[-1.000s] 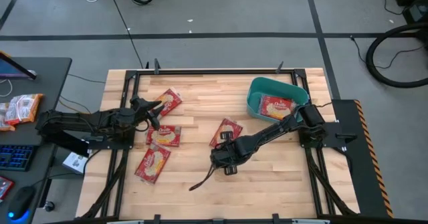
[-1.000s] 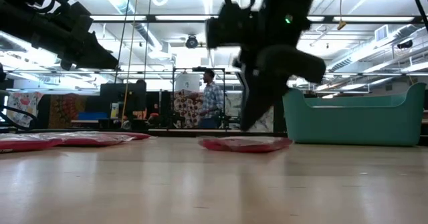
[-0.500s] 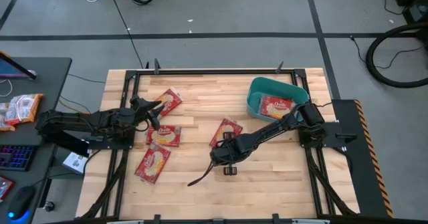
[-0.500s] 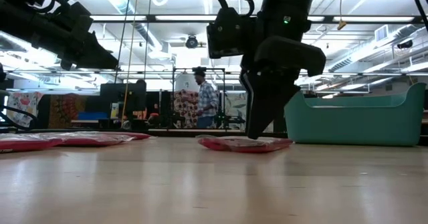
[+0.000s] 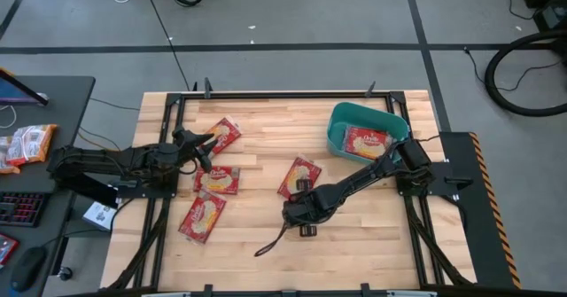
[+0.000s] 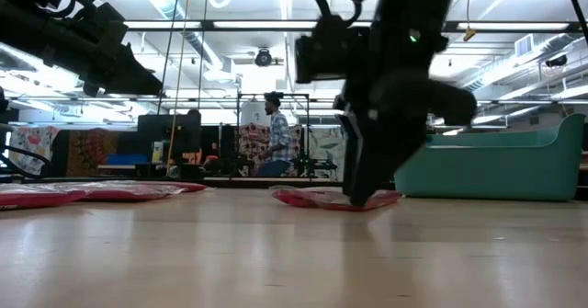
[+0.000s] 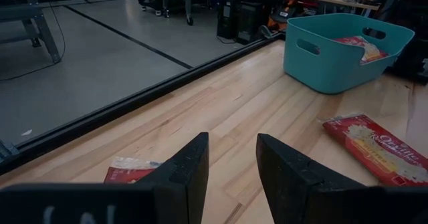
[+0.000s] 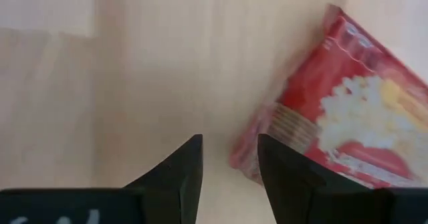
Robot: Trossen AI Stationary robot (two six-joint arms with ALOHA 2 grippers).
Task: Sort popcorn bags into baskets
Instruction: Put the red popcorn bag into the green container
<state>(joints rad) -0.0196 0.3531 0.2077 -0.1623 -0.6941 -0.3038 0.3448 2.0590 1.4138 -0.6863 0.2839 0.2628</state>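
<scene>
only "orville" on popcorn bag [image 7: 379, 148]

We look straight down on the table [image 5: 266, 235]. Low down, we face the room. Both views share the tub [image 5: 341, 120].

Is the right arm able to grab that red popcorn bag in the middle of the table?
Probably yes. The right gripper hangs open just beside the middle popcorn bag, its corner showing ahead of the fingers in the wrist view. Nothing lies between; the left gripper waits far off.
</scene>
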